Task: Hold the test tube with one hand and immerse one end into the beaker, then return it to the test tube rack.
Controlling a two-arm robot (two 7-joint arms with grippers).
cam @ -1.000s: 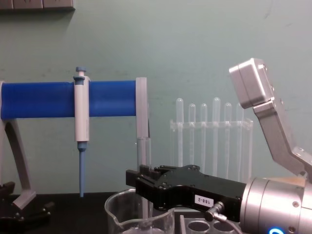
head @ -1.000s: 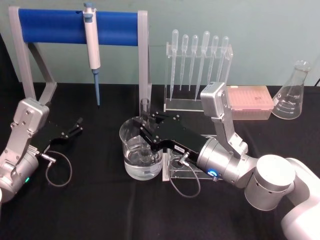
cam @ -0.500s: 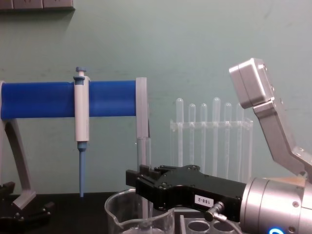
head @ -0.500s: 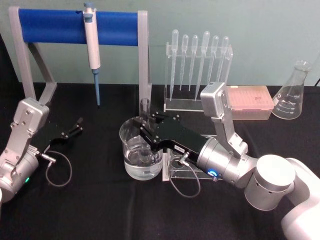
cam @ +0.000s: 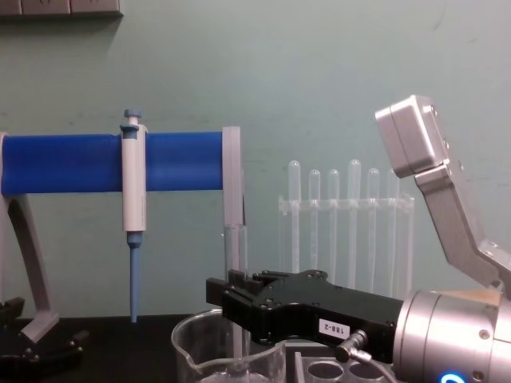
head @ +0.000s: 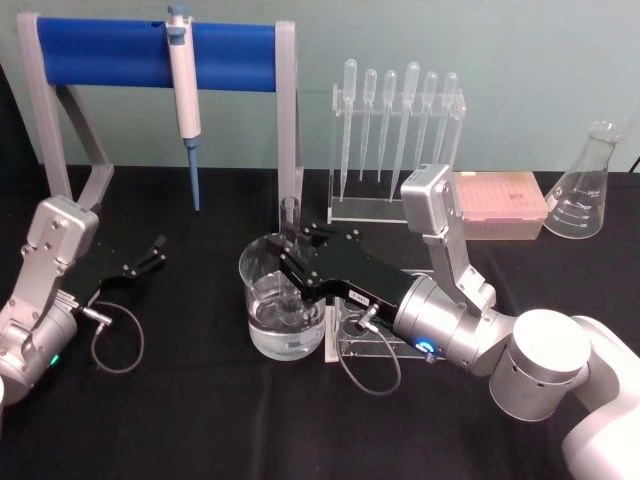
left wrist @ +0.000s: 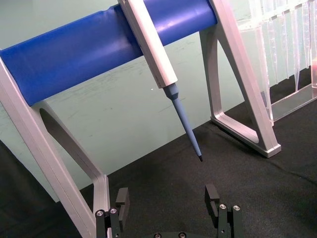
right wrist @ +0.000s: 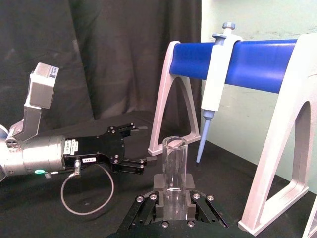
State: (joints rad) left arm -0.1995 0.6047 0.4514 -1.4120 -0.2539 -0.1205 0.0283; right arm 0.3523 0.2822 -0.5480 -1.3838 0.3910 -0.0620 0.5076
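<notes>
My right gripper (head: 292, 262) is shut on the test tube (head: 291, 214), a clear glass tube held upright over the beaker (head: 262, 300). The tube's open top rises above the black fingers (right wrist: 154, 197), and its lower part goes down inside the beaker, which holds some water. In the chest view the test tube (cam: 235, 251) stands just behind the beaker's rim (cam: 188, 345), with the right gripper (cam: 229, 297) clamped on it. My left gripper (head: 152, 252) rests open at the table's left with nothing between its fingers (left wrist: 122, 197).
A blue-barred stand (head: 110, 52) at the back left carries a micropipette (head: 184, 80). A pipette rack (head: 395, 130), a pink tip box (head: 500, 205) and a conical flask (head: 585, 185) line the back right. A clear tube rack (head: 350, 345) lies under my right gripper.
</notes>
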